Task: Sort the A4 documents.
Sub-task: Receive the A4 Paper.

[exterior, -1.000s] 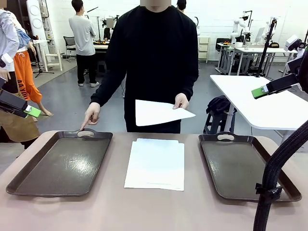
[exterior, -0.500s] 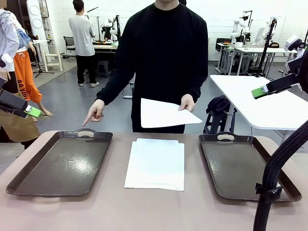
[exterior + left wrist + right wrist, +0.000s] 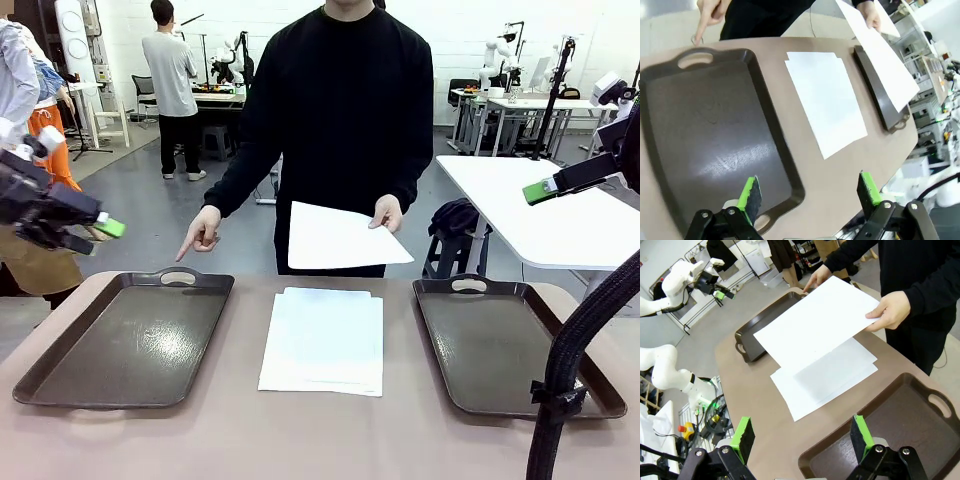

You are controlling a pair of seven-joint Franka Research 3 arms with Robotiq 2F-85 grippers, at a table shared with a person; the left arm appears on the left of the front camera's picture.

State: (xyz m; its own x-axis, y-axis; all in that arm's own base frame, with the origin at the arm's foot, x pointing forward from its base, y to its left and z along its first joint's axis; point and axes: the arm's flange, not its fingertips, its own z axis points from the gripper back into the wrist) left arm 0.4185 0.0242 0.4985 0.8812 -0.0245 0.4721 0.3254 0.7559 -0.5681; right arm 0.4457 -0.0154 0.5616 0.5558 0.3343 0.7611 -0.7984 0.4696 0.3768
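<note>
Both arms hang back with nothing in them. The left gripper [image 3: 808, 192] has its green pads spread wide and empty, and the right gripper [image 3: 801, 436] is just as wide apart and bare. Ahead of the left gripper, beyond its fingertips, the stack of A4 documents [image 3: 323, 340] lies flat on the table [image 3: 300, 440]. The left tray [image 3: 715, 125] sits below and in front of that gripper, and the right tray [image 3: 900, 420] lies close under the right one. The person holds one sheet [image 3: 815, 322] in the air over the far end of the stack, out in front of the right gripper. One hand [image 3: 890, 310] pinches it at an edge, and the other hand [image 3: 200, 235] points down near the left tray's far handle. From where I stand, the handover looks like the risky part. The sheet is thin and supported on one side only, so it may sag or swing as the pads close, and the fingers could crease it or miss the edge. A reach toward the left tray also passes close to the pointing hand. If a gripper goes for the stack instead, it could easily drag up several sheets or fan them across the table.
</note>
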